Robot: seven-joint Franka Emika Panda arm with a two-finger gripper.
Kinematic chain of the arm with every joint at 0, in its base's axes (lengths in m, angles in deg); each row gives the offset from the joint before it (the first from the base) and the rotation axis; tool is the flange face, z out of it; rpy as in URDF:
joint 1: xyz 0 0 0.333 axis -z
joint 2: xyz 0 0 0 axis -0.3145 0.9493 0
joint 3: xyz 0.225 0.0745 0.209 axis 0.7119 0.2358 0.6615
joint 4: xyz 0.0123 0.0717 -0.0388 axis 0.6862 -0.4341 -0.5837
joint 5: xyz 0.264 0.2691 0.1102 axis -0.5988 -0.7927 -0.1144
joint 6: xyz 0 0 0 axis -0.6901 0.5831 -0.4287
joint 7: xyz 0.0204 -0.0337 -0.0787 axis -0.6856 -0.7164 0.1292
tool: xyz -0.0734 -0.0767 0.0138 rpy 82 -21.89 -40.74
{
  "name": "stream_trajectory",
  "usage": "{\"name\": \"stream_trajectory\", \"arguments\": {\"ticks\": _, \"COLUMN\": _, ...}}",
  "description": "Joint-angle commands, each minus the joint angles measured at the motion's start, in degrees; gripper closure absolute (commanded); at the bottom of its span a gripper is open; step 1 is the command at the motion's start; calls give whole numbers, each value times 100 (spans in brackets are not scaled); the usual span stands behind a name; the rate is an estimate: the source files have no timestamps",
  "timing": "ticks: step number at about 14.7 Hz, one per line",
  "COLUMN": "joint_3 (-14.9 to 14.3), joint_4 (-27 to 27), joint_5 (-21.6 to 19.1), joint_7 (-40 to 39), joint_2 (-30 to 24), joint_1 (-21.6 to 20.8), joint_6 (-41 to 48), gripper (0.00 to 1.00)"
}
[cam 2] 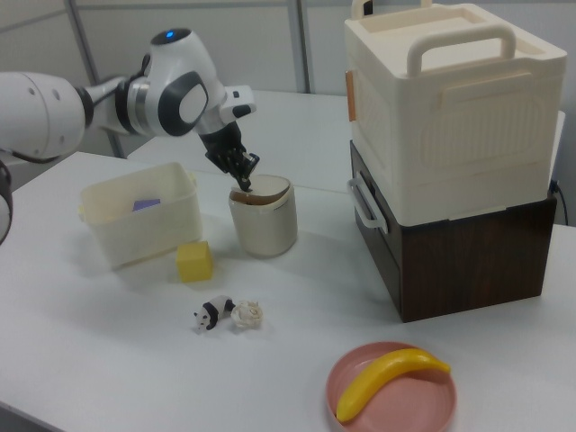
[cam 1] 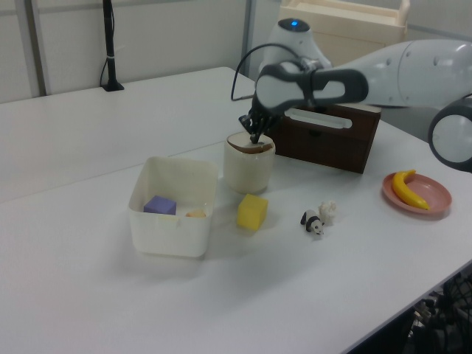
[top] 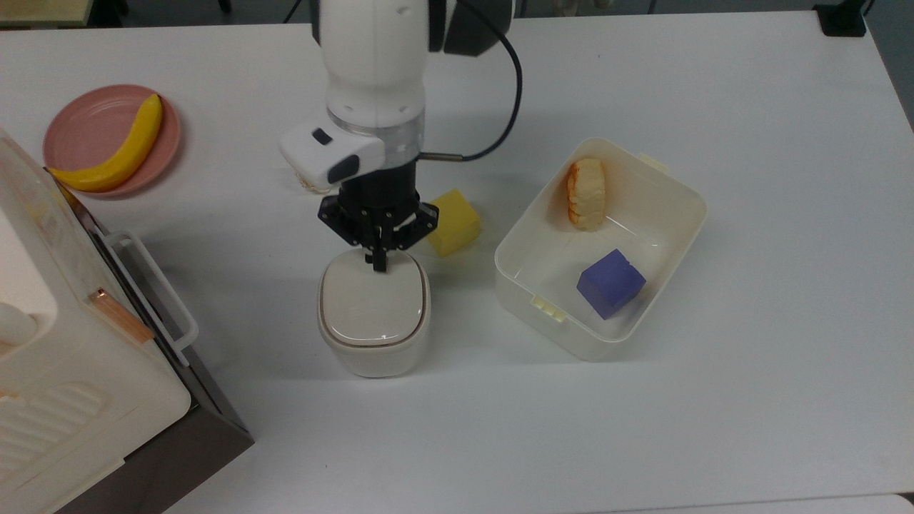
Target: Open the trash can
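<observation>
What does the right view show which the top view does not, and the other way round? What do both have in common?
Right view: a dark gap under the lid of the trash can, a panda toy, and the top handle of the white appliance.
Top view: the bread piece in the tub, and the lid's whole outline.
Both: the shut gripper at the lid's edge, the yellow cube, and the banana on the pink plate.
</observation>
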Motion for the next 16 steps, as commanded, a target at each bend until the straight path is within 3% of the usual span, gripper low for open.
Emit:
{"name": "stream_trajectory", "arguments": {"ticks": 1, "joint_3": -183, "joint_4": -9, "joint_5": -651, "joint_7": -710, "joint_2": -756, "joint_1": -34, "joint_6": 1758, "gripper": 100}}
{"name": "stream_trajectory", "arguments": {"ticks": 2, "joint_3": -183, "joint_4": -9, "joint_5": -722, "joint_7": -1009, "joint_2": -897, "joint_1": -34, "joint_6": 2145, "gripper": 98}}
{"name": "stream_trajectory", "arguments": {"ticks": 3, "joint_3": -175, "joint_4": -62, "joint_5": -731, "joint_7": -1264, "joint_2": -1099, "joint_1": -34, "joint_6": 2532, "gripper": 87}}
{"name": "stream_trajectory", "arguments": {"ticks": 4, "joint_3": -175, "joint_4": -123, "joint_5": -714, "joint_7": -1276, "joint_2": -1196, "joint_1": -34, "joint_6": 2614, "gripper": 70}}
{"name": "stream_trajectory", "arguments": {"ticks": 5, "joint_3": -175, "joint_4": -176, "joint_5": -688, "joint_7": -1241, "joint_2": -1267, "joint_1": -34, "joint_6": 2624, "gripper": 38}}
{"name": "stream_trajectory", "arguments": {"ticks": 6, "joint_3": -175, "joint_4": -229, "joint_5": -661, "joint_7": -1197, "joint_2": -1346, "joint_1": -34, "joint_6": 2624, "gripper": 0}}
{"name": "stream_trajectory", "arguments": {"ticks": 10, "joint_3": -175, "joint_4": -492, "joint_5": -626, "joint_7": -1197, "joint_2": -1645, "joint_1": -26, "joint_6": 2615, "gripper": 0}}
{"name": "stream_trajectory", "arguments": {"ticks": 16, "joint_3": -166, "joint_4": -475, "joint_5": -485, "joint_7": -1179, "joint_2": -1654, "joint_1": -17, "joint_6": 2694, "gripper": 0}}
